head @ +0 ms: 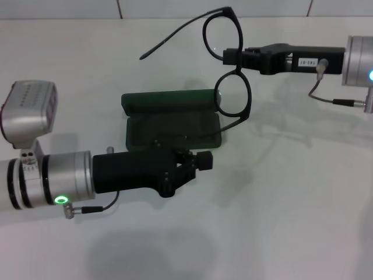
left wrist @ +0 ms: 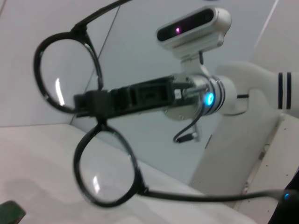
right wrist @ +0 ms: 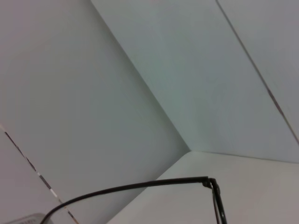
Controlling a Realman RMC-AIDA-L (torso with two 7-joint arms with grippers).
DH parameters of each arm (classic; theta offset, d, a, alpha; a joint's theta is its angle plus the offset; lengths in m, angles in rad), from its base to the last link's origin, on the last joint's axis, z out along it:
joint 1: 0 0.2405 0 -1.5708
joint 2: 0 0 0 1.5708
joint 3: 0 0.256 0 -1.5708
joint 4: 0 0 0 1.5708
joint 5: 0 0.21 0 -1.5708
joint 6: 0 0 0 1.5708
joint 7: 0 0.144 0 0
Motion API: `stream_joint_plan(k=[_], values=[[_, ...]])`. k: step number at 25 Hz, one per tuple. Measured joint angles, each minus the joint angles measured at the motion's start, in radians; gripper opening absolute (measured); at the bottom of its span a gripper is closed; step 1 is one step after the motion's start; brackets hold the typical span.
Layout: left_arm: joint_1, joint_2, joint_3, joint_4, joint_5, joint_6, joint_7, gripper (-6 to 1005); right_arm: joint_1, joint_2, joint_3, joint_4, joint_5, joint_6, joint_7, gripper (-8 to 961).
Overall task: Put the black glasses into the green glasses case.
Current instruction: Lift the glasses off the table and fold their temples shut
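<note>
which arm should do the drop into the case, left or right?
Right. The right gripper already holds the black glasses by the bridge, above the open green glasses case. The left gripper sits beside the case's near edge, holding nothing.

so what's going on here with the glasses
The right gripper holds the black glasses by the bridge, lifted above the table with the temples unfolded. The green case lies open below and beside them. The left gripper sits at the case's near edge. The glasses are not in the case yet.
</note>
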Motion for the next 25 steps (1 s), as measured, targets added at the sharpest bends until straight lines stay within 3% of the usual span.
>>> stream_joint_plan(k=[9, 25], values=[[-0.037, 0.001, -0.001, -0.035, -0.014, 0.004, 0.000, 1, 0.013, 0.002, -0.007, 0.086, 0.015, 0.026, -0.080, 81], [-0.091, 0.004, 0.000, -0.025, -0.032, -0.001, -0.002, 5, 0.012, 0.002, -0.105, 0.080, 0.031, -0.047, -0.105, 77]])
